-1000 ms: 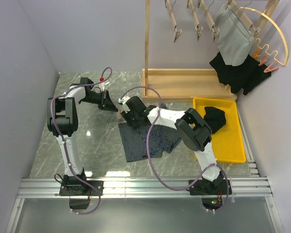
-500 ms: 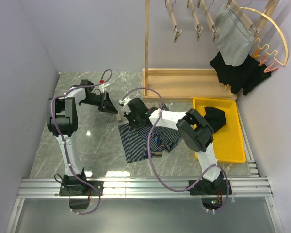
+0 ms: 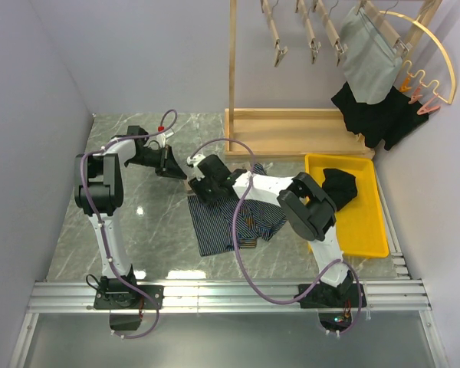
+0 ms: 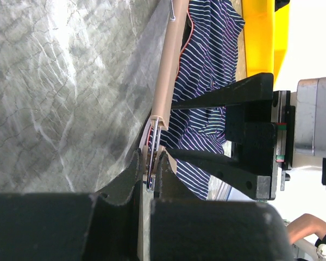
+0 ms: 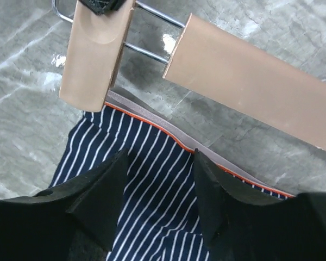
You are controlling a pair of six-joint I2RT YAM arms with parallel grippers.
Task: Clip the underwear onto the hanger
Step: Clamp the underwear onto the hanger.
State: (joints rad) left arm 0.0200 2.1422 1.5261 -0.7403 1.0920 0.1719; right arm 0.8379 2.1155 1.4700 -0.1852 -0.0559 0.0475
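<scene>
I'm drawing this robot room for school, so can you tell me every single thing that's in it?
underwear: one, navy with white stripes, middle of the table
hanger: one, pale wood, at the underwear's far edge
tray: one, yellow, right side of the table
black cloth: one, in the tray
rack: one, pale wood, at the back
empty hangers: three, wood, hanging on the rack
grey garment: one, hanging top right
black clothes: count unclear, hanging below the grey garment
curved hanger: one, gold, far right
table: one, grey marble
left gripper: one, black, shut on the hanger
right gripper: one, black, open over the underwear
</scene>
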